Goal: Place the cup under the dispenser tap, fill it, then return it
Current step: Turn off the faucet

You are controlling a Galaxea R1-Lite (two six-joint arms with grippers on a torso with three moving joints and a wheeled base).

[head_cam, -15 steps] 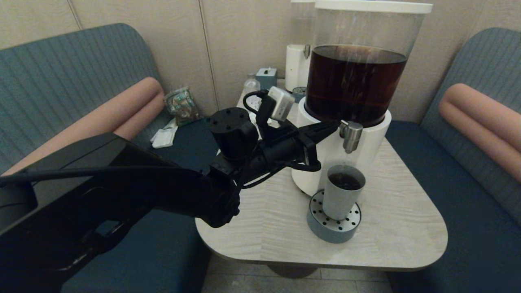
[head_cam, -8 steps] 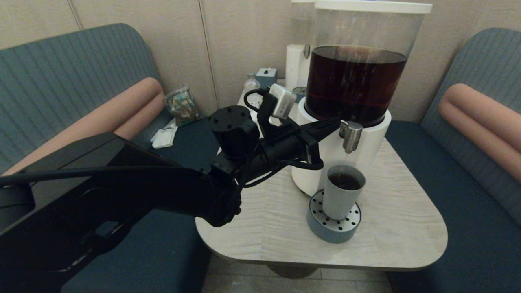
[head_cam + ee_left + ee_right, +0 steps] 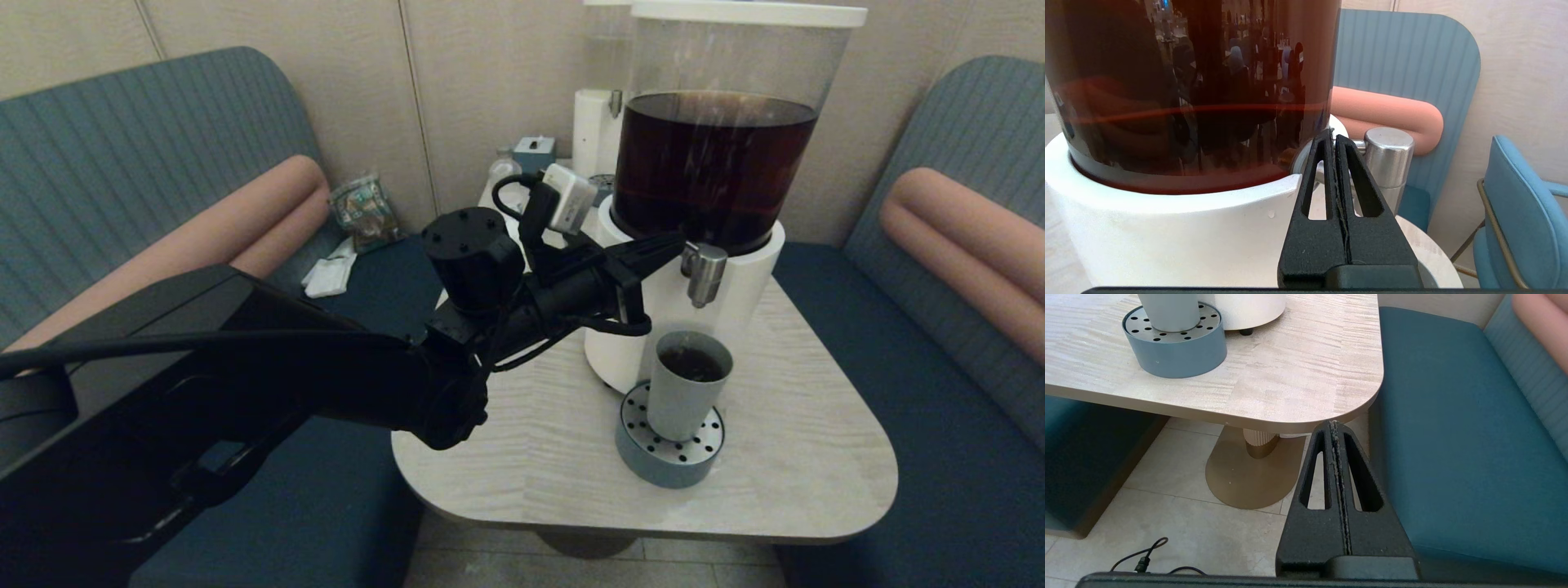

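Head view: left gripper (image 3: pixel 673 242) beside dispenser tap (image 3: pixel 704 273)

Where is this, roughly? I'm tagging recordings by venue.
Probably a café or restaurant booth: padded blue benches flank a small table that carries a big drink dispenser with a cup under its tap.

Grey-green cup (image 3: pixel 688 384) upright, holding dark liquid, directly below brushed-steel dispenser tap (image 3: pixel 704 273).

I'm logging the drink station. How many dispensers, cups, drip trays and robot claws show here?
Dispensers: 2, dark tank and pale one behind
Cups: 1, under the tap
Drip trays: 2
Claws: 2, left by the tap, right parked
Total: 7
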